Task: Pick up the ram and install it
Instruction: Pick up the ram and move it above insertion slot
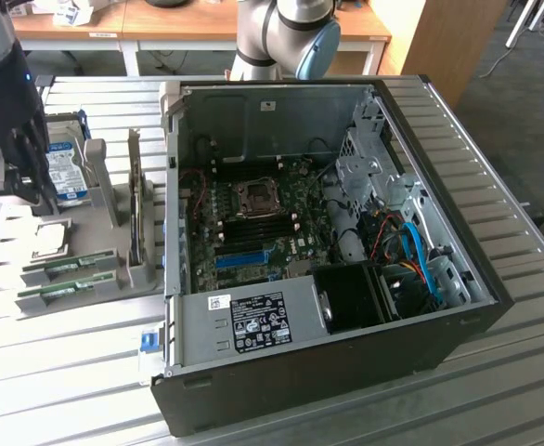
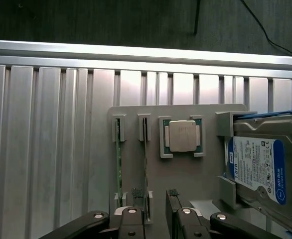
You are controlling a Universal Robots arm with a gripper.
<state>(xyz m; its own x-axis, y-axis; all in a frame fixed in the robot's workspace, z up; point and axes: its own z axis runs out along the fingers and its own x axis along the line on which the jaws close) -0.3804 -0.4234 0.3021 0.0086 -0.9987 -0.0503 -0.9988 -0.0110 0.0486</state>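
- The ram (image 2: 145, 149) lies in a slot of the grey holder tray (image 2: 186, 174), next to the tray's processor chip (image 2: 182, 135).
- A look-alike green stick (image 2: 118, 154) fills the tray's outer slot, just beside the ram.
- The jaws stand apart over the tray, not yet around the ram.
- A blue-labelled hard drive (image 2: 258, 169) stands on the tray beyond the chip; the open computer case (image 1: 300, 390) sits beside the tray.

The ram (image 2: 145, 159) on edge in a tray (image 2: 191, 174) slot
A long, thin green circuit-board stick, it stands upright on its long edge, seated in the grey tray's slot just beside the processor (image 2: 182, 135).
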